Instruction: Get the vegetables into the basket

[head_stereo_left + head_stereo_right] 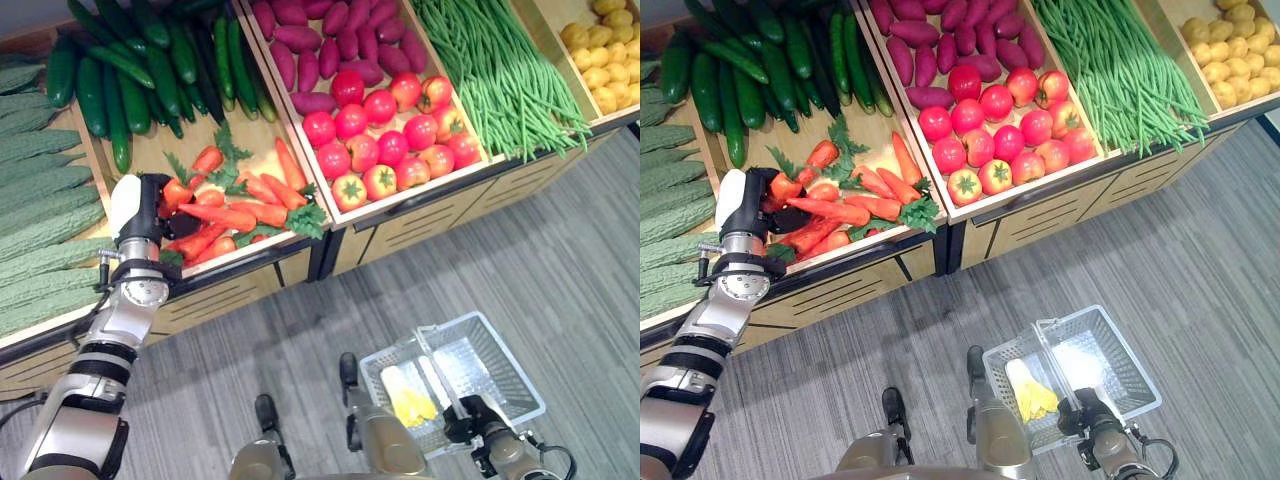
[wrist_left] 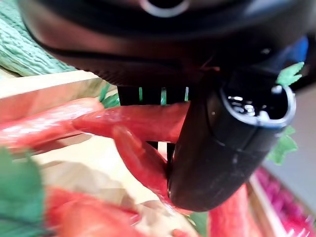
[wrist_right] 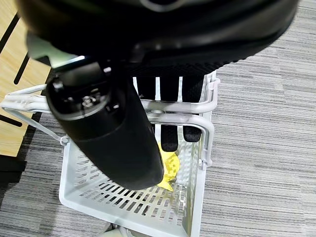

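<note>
Tapered carrot [image 2: 133, 123] (glossy) pinched by left hand [image 2: 222, 148].

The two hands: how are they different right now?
The left hand reaches into the carrots on the stand, fingers curled round one; the right hand hangs low over the floor, curled round the basket handles. The left hand has a white back; the right looks all dark. Both grip something.

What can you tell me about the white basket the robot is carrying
The white basket is an open wire or plastic mesh shopping basket with two hoop handles. It hangs low over the grey floor, below the tomato bin. The right hand curls round its handles. Something yellow lies inside.
</note>
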Controlling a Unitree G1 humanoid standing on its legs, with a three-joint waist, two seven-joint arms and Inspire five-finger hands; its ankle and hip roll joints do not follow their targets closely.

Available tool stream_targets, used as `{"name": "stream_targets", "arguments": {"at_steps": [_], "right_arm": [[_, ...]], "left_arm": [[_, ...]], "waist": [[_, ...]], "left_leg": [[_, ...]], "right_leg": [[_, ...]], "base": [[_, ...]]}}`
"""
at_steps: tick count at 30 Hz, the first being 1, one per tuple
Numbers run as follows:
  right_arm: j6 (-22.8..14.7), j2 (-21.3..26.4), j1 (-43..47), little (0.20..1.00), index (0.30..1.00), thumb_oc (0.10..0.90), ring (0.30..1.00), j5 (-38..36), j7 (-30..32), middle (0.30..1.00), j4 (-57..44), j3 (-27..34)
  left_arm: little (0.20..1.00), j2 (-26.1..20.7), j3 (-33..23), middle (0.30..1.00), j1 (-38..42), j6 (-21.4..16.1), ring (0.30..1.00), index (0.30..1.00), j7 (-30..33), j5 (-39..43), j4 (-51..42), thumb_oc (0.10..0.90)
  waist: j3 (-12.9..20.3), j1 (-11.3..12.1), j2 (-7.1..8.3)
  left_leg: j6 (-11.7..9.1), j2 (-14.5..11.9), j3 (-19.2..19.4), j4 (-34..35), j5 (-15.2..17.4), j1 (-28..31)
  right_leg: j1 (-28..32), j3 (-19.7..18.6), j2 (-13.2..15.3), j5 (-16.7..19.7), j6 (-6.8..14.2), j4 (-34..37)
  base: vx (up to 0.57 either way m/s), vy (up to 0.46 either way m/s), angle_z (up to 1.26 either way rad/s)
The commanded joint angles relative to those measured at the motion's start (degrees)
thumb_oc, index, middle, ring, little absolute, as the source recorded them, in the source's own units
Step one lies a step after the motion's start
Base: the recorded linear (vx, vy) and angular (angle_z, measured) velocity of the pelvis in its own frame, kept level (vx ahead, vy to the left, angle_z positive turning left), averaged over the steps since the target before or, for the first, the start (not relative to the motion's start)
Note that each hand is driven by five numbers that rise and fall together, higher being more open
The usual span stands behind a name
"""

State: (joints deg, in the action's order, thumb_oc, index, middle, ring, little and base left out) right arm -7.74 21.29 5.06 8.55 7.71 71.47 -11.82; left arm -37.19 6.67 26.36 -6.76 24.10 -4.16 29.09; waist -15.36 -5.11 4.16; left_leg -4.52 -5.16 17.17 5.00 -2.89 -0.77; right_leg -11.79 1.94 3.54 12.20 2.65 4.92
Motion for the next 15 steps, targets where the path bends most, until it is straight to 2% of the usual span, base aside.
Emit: {"name": "stream_targets", "arguments": {"at_steps": [1,3,6,7,10,12,15], "right_arm": [[-0.42,1.05,-2.35,0.3,0.3,0.4,0.3,-0.33,1.54,0.3,0.85,-1.98],[-0.38,1.1,-2.66,0.3,0.3,0.4,0.3,-0.27,1.4,0.3,0.61,-1.69],[-0.31,1.17,-3.43,0.3,0.3,0.4,0.3,-0.04,0.83,0.3,0.22,-0.71],[-0.19,1.31,-3.96,0.3,0.3,0.4,0.3,0.46,0.17,0.3,0.02,-0.45],[-0.14,1.25,-4.39,0.3,0.3,0.4,0.3,0.91,-0.61,0.3,0.14,-0.12],[-0.45,1.04,-4.78,0.3,0.3,0.4,0.3,1.14,-1.24,0.3,0.19,0.2],[-0.6,0.87,-4.92,0.3,0.3,0.4,0.3,1.13,-1.51,0.3,0.35,0.38]], "left_arm": [[0.3,-0.78,-3.94,0.3,2.71,-8.53,0.3,0.3,3.06,7.02,-10.25,0.4],[0.3,-0.3,-4.29,0.3,1.58,-8.92,0.3,0.3,2.08,8.02,-12.05,0.4],[0.3,2.4,-5.36,0.3,-2.21,-11.6,0.3,0.3,-2.54,14.44,-19.41,0.4],[0.3,4.7,-5.77,0.3,-5.02,-13.51,0.3,0.3,-8.3,24.06,-22.98,0.4],[0.3,7.0,-5.03,0.3,-7.66,-14.21,0.3,0.3,-13.79,32.81,-26.21,0.4],[0.3,7.41,-4.26,0.3,-10.16,-14.2,0.3,0.3,-16.91,35.35,-28.37,0.4],[0.3,7.16,-3.75,0.3,-11.01,-13.98,0.3,0.3,-17.6,34.74,-29.11,0.4]], "waist": [[6.09,0.0,0.97],[6.24,0.0,0.85],[6.59,0.15,0.49],[6.78,0.03,0.21],[7.1,-0.13,-0.08],[7.2,-0.22,-0.28],[7.32,-0.2,-0.38]], "left_leg": [[-1.63,-1.28,-3.16,0.0,-0.9,-2.41],[-1.62,-1.22,-3.14,0.0,-0.83,-2.21],[-1.56,-1.08,-3.16,0.0,-0.65,-1.73],[-1.54,-1.05,-2.89,0.0,-0.56,-1.21],[-1.52,-1.09,-2.47,0.0,-0.41,-0.56],[-1.52,-1.19,-2.1,0.0,-0.24,0.15],[-1.48,-1.15,-1.96,0.0,-0.01,0.68]], "right_leg": [[0.81,-2.4,5.92,-2.37,6.74,-1.8],[1.04,-2.37,5.91,-2.43,6.72,-1.76],[1.65,-2.38,6.07,-2.48,6.64,-1.55],[2.07,-2.47,6.12,-2.45,6.63,-1.34],[2.4,-2.77,6.15,-2.47,6.59,-1.26],[2.72,-3.07,6.06,-2.72,6.48,-1.37],[2.98,-3.31,5.91,-3.02,6.45,-1.52]], "base": [[0.0,0.0,0.0],[0.0,0.0,0.0],[0.0,0.0,0.0],[0.0,0.0,0.0],[0.02,0.013,-0.05],[0.03,0.001,-0.07],[0.03,-0.004,-0.06]]}}
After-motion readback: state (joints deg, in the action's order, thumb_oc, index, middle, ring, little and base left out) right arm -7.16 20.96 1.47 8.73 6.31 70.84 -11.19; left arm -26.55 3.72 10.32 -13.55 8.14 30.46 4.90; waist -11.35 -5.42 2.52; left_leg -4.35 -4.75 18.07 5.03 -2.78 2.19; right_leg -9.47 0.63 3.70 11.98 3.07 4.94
